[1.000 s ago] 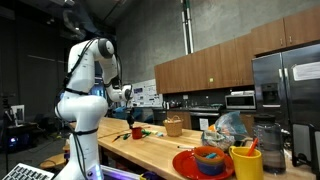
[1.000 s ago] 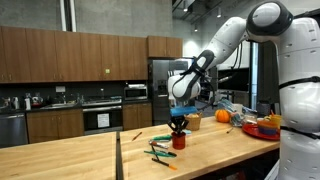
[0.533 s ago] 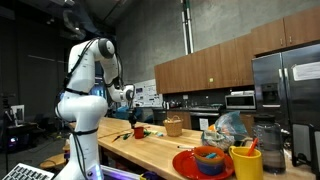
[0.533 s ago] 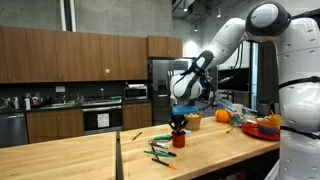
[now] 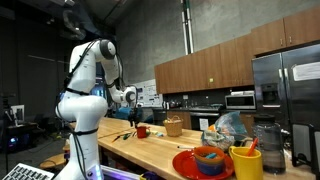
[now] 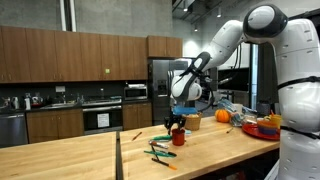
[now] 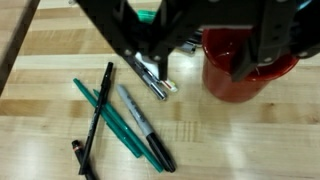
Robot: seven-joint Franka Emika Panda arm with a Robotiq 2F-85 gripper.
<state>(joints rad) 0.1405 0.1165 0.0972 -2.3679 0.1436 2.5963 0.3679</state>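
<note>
My gripper (image 7: 200, 76) hangs open just above a red cup (image 7: 243, 72), and the cup's left rim lies below the gap between the black fingers (image 7: 158, 62). Nothing is held between them. To the left of the cup several pens lie loose on the wooden table: a black marker with a pale tip (image 7: 154, 79), a grey-tipped marker (image 7: 143, 124), teal pens (image 7: 108, 117) and a thin black pen (image 7: 97, 110). In both exterior views the gripper (image 6: 178, 121) (image 5: 131, 113) is directly over the red cup (image 6: 179, 139) (image 5: 142, 131), with the pens (image 6: 163, 152) beside it.
A red plate holding a blue bowl (image 5: 205, 160) and a yellow mug (image 5: 246, 162) stand at one end of the long wooden table (image 6: 70, 160). There are also a basket (image 5: 174, 126), an orange fruit (image 6: 222, 116) and a thin dark post (image 6: 117, 155). Kitchen cabinets stand behind.
The jaws have spread from shut to open over the red cup. The arm has hardly moved.
</note>
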